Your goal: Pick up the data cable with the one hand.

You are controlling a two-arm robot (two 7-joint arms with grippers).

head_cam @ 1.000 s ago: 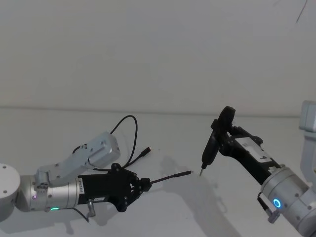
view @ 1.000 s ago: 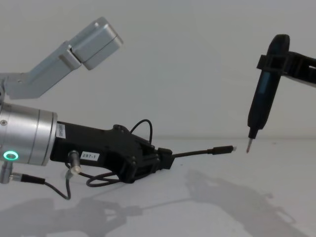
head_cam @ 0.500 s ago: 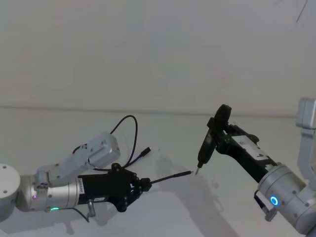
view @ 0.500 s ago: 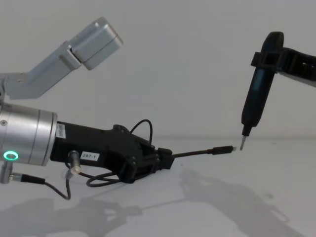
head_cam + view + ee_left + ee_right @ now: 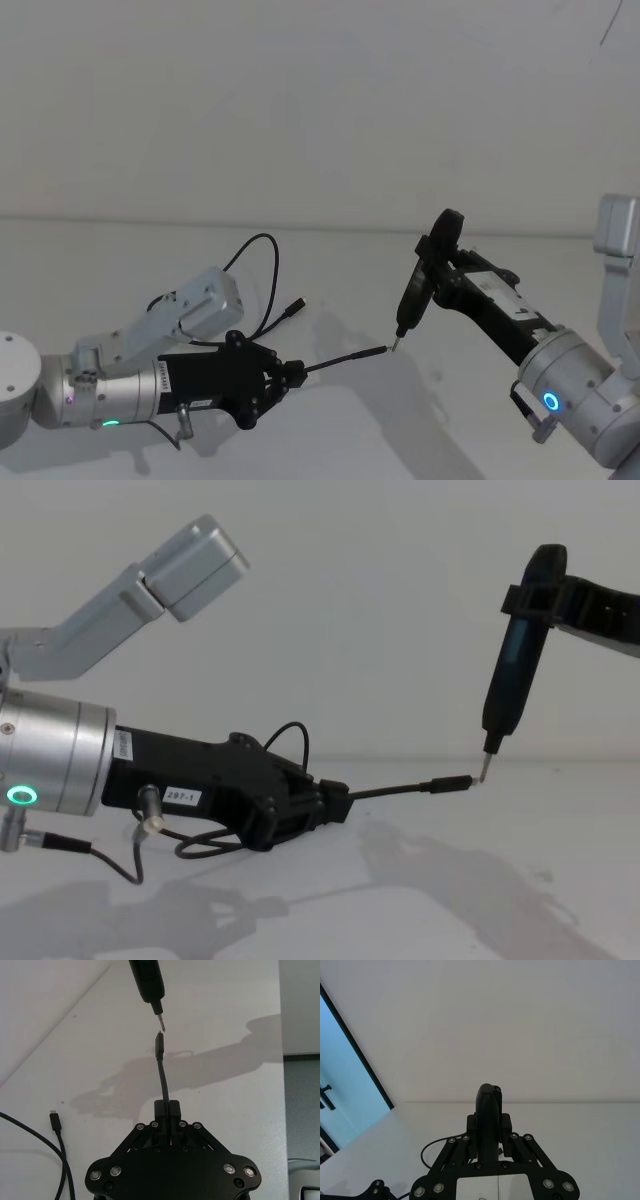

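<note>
The data cable [image 5: 345,358] is a thin black cable, and my left gripper [image 5: 290,373] is shut on it just above the white table. One short end sticks out to the right, ending in a slim plug [image 5: 455,783]. The rest loops back behind the gripper to a second plug [image 5: 295,306] lying on the table. From the left wrist, the cable [image 5: 162,1077] runs straight out of the left gripper [image 5: 166,1107]. My right gripper [image 5: 440,255] is shut on a black pen-like tool [image 5: 510,680], whose metal tip [image 5: 162,1024] sits right at the held plug.
A grey link of the left arm [image 5: 195,300] rises above the left gripper. A short black wire with a silver barrel plug [image 5: 150,820] hangs by the left wrist. The table's edge [image 5: 282,1085] lies beyond the tool. A blue glass door [image 5: 340,1085] stands behind.
The right arm has moved left and slightly up, bringing the tool's tip from a gap away to right at the held plug. The left gripper and cable have not moved.
</note>
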